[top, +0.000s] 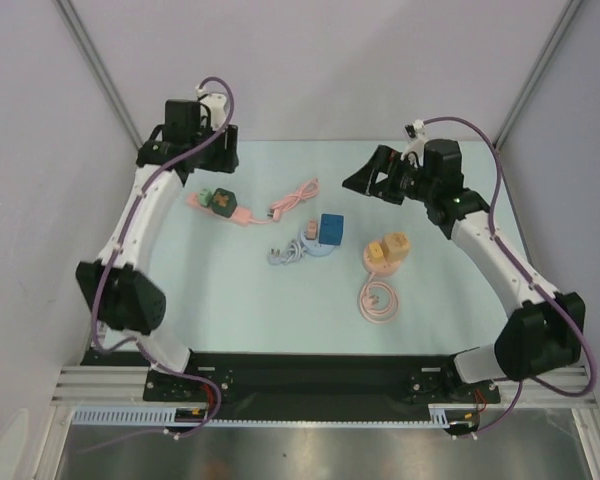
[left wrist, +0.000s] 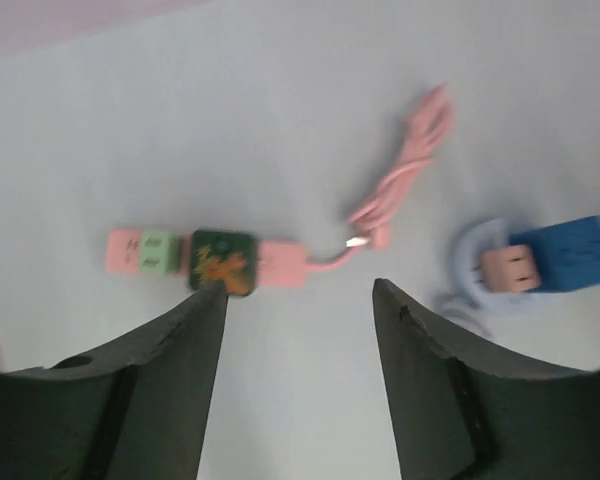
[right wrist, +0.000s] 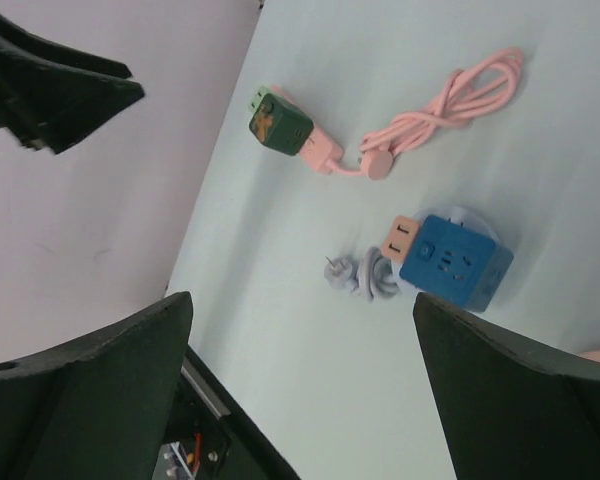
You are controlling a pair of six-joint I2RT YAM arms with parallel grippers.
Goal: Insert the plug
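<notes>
A pink power strip carrying a dark green cube lies at the back left, its pink cable bundled to the right. A blue cube socket stands mid-table with a grey plug and cord beside it. My left gripper hovers open above the pink strip; the green cube is just beyond its left finger. The pink cable's plug end lies free on the table. My right gripper is open and empty, high above the blue socket and grey plug.
An orange socket block stands right of the middle, with a coiled pink cord in front of it. White walls close in the left, back and right sides. The black rail runs along the near edge.
</notes>
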